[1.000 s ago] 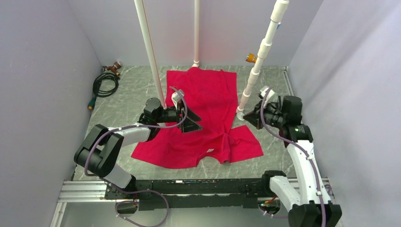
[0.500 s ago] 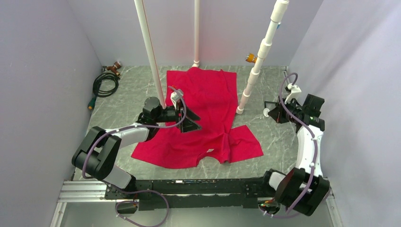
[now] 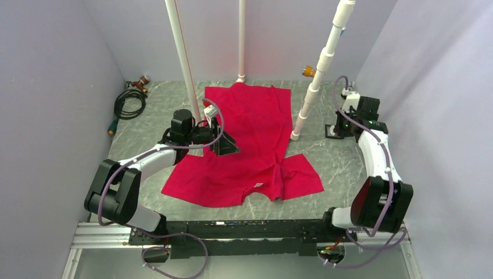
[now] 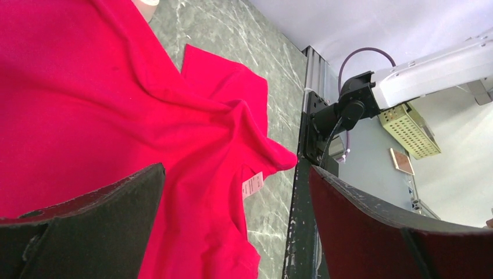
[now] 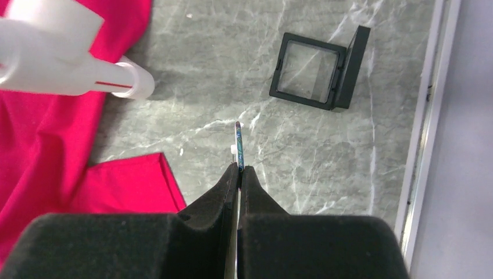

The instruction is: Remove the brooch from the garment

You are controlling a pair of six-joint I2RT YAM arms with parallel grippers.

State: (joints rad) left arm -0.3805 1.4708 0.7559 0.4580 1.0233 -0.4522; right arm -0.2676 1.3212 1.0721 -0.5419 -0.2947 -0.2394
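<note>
At the far right of the table, apart from the garment, your right gripper is pinched fully together on the brooch. The brooch shows edge-on, projecting from the fingertips above bare marble, near an open black case. Over the garment's left half, your left gripper hangs with jaws spread wide, holding nothing. The white neck label lies at the garment's near edge.

T-shirt lies mid-table, neck label twd near edge. Hose coil back-left. Pipe at shirt's R edge. Open case further R; brooch in right gripper over bare table nr case.
</note>
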